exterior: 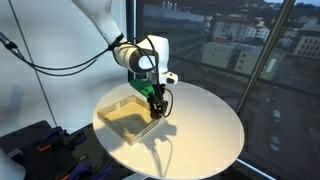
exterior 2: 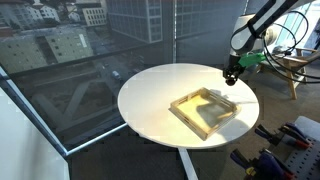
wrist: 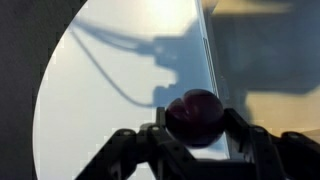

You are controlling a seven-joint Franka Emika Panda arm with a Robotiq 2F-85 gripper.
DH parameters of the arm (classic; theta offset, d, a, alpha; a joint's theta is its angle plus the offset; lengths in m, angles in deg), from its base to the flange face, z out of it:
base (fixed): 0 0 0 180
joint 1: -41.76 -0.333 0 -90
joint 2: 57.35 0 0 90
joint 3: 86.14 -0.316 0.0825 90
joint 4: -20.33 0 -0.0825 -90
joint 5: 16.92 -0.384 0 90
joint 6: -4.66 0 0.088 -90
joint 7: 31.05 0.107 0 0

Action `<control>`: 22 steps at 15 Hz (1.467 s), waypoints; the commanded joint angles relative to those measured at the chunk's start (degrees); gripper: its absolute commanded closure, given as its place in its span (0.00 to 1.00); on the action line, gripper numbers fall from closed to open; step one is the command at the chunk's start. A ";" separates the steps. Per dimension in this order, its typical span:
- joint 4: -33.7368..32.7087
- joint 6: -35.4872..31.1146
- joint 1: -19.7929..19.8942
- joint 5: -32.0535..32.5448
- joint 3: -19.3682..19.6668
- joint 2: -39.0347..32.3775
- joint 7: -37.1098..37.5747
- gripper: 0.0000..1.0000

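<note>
Dark maroon round ball (wrist: 193,117): lower centre of the wrist view, grasped firmly by the gripper (wrist: 195,138). Round white table (exterior: 205,125) fills mid-frame. Shallow beige rectangular tray (exterior: 113,126) lies centre-left on it. The gripper hangs above the tray's right corner.

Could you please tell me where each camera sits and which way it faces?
An exterior view: beside the table, facing the window; shows the arm and the gripper over the tray.
An exterior view: across the table, window to its left; shows the gripper at the tray's far edge.
Wrist view: looks down past the fingers at the ball between them.
Shared: both exterior views show table, tray and gripper.
</note>
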 commanded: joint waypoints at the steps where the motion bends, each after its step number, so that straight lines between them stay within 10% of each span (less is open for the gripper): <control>1: -0.24 -0.76 1.08 -0.84 -0.95 0.01 -0.90 0.64; 2: -0.09 0.13 0.48 0.22 -0.53 0.05 0.19 0.64; 3: -0.05 0.13 0.47 0.21 -0.55 0.04 0.19 0.39; 15: 0.05 0.13 0.46 0.20 -0.57 -0.12 0.19 0.39; 16: 0.05 0.13 0.46 0.20 -0.58 -0.12 0.19 0.64; 22: -2.32 0.75 1.30 -1.20 -0.65 -1.16 0.10 0.64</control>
